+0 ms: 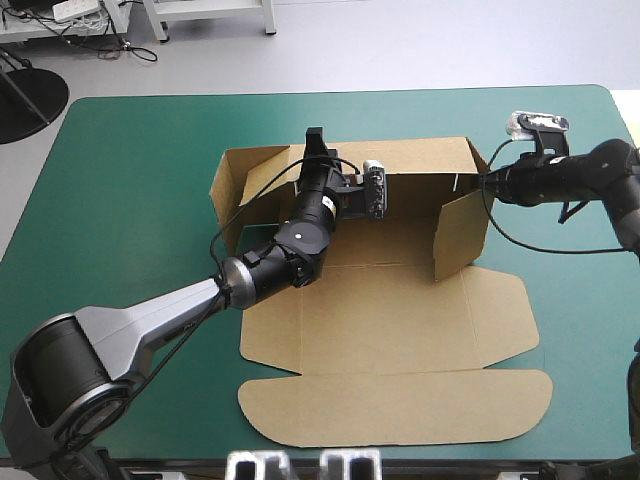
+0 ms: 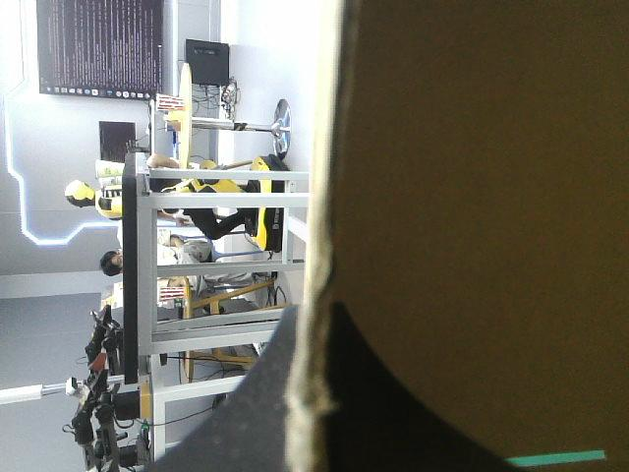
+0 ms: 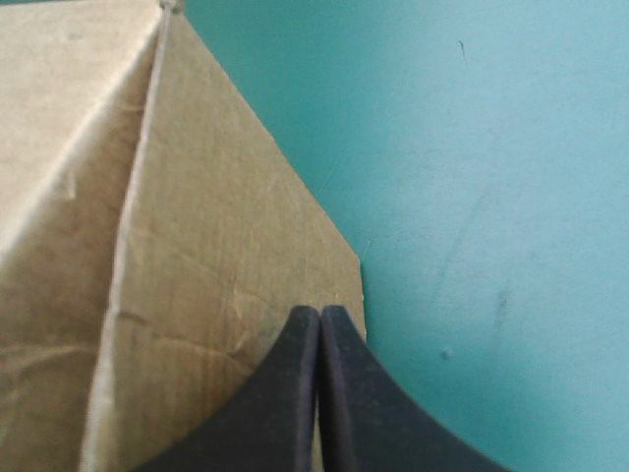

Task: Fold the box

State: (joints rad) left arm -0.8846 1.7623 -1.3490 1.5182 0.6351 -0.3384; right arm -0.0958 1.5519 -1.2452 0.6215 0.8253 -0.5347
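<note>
box (image 1: 400, 310) walls raised, lid (image 1: 400, 405) flat; left hand (image 1: 316, 138) pinches far wall (image 1: 420, 155), right hand (image 3: 319, 315) pressed together.

- Desk (image 1: 120, 180): teal-green cover, filling most of the high view.
- Floor (image 1: 400, 40): pale grey, stretching away beyond the desk's far edge.
- White furniture legs (image 1: 210, 15): standing on that floor.
- White power strip (image 1: 78, 8) and dark cables (image 1: 130, 45): lying near the legs.
- Black round base (image 1: 25, 95): sitting off the desk's far left corner.
- White metal frame (image 2: 147, 256): standing before a pale wall (image 2: 49, 147), showing in the left wrist view.
</note>
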